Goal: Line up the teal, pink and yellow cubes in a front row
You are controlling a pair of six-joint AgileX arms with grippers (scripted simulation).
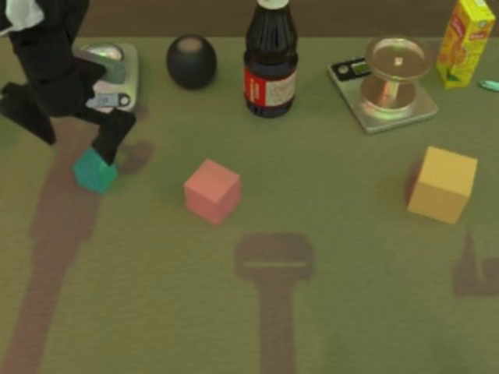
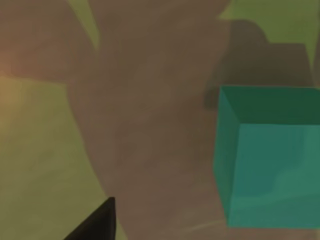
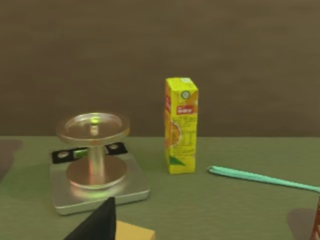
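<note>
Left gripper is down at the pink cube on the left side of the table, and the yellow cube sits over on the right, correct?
Not quite. The top view shows the left gripper down at the teal cube, not the pink one. The pink cube sits alone nearer the middle, untouched. The yellow cube is indeed on the right.

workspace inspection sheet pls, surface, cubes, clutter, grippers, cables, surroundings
surface: olive green table, arm shadows across it
job's things: teal cube at left, pink cube near centre, yellow cube at right, all apart
clutter: dark bottle, black ball, two scales, juice carton, teal strip, along the back
grippers: left gripper low at the teal cube; right gripper out of the top view
cables: nothing seen
surroundings: brown back wall
</note>
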